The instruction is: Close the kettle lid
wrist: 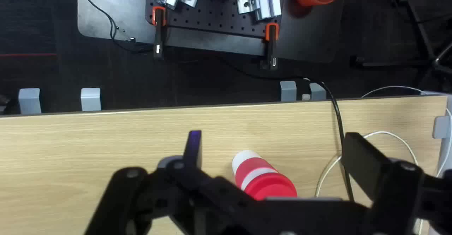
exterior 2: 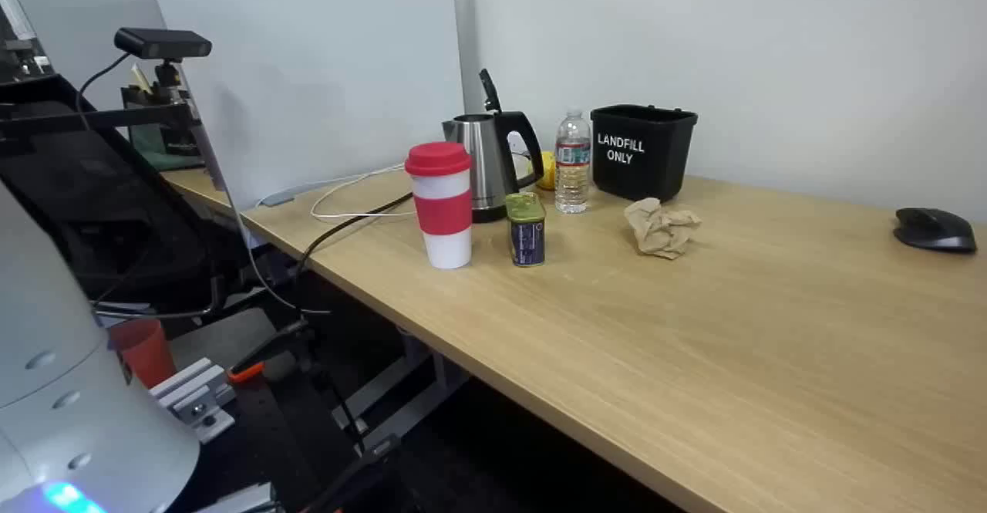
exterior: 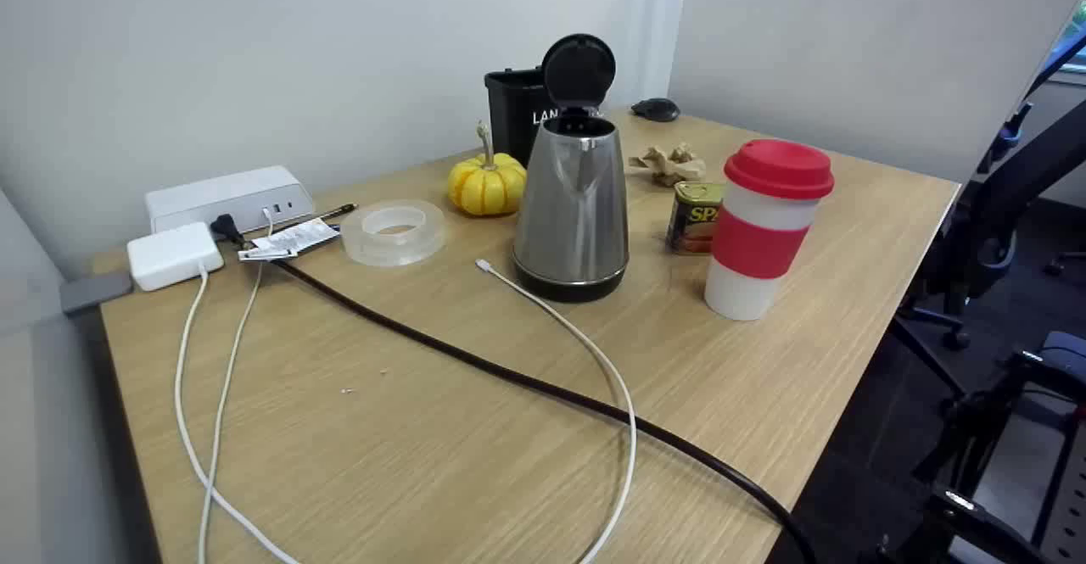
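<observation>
The brushed-steel kettle [exterior: 573, 208] stands upright on the table in both exterior views, and it also shows behind the white cup [exterior 2: 480, 154]. Its round black lid [exterior: 579, 72] is open, raised nearly upright at the back of the rim above the handle; the raised lid also shows edge-on [exterior 2: 489, 90]. The kettle and lid are out of view in the wrist view. My gripper [wrist: 273, 136] is open with nothing between its wide-apart fingers, high above the table near the white cup. The gripper does not show in either exterior view.
The white cup with red lid [exterior: 768, 229] and a Spam can [exterior: 696, 218] stand near the kettle. A bottle [exterior 2: 573, 162], pumpkin [exterior: 486, 184], black bin [exterior 2: 641, 150] and crumpled paper [exterior 2: 661, 227] are close by. A black cable [exterior: 475, 360] and white cables cross the table.
</observation>
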You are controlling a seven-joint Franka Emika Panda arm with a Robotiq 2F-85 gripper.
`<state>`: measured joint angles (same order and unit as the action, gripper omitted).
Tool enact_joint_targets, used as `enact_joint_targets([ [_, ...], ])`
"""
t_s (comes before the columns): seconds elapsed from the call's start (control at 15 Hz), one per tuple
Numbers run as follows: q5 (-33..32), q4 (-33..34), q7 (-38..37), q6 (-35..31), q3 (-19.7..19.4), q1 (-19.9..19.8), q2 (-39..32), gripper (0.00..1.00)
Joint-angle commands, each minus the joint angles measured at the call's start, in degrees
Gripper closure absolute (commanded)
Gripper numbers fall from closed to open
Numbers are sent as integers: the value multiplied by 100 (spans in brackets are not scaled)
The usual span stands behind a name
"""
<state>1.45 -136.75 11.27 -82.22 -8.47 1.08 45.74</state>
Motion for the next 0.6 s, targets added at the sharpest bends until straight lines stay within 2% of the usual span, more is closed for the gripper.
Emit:
enact_joint_targets([
  [0.0,29,13,38,12,48,-70,-14,0],
  [0.27,313,82,-72,-359,153,37,-263,0],
  [0.53,719,73,-255,-1233,294,44,-643,0],
])
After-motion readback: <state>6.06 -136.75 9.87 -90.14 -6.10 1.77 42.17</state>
